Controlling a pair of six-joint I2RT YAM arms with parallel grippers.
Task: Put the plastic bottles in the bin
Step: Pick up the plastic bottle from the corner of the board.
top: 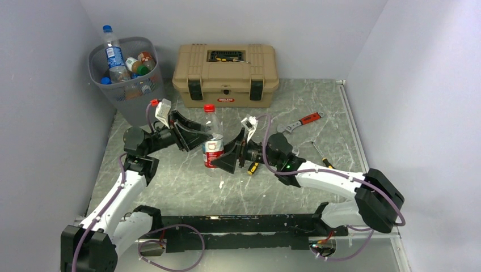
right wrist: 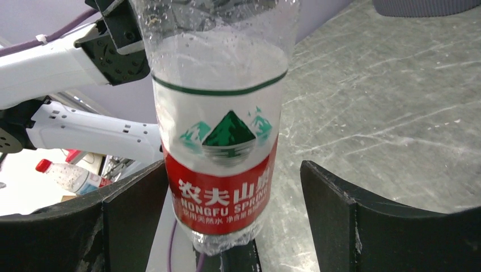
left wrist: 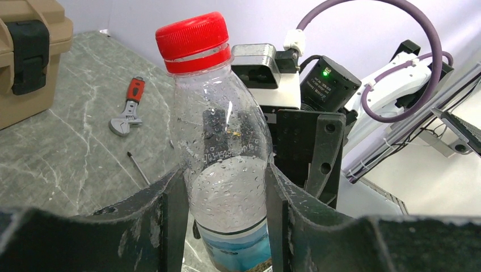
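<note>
Left hand (left wrist: 224, 198) pinching the red-capped bottle (left wrist: 218, 136) upright, right hand (right wrist: 232, 192) spread about its label, apparently a handover; next, carrying it over the far-left bin (top: 135, 95).

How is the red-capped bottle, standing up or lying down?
Upright. The bottle has its red cap on top, label below, and the left gripper is shut around its clear middle.

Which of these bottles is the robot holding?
The clear plastic bottle with the red cap and red-and-white label, held upright by the left tool. The other bottles in the overhead view sit inside the round grey wire-mesh bin.
</note>
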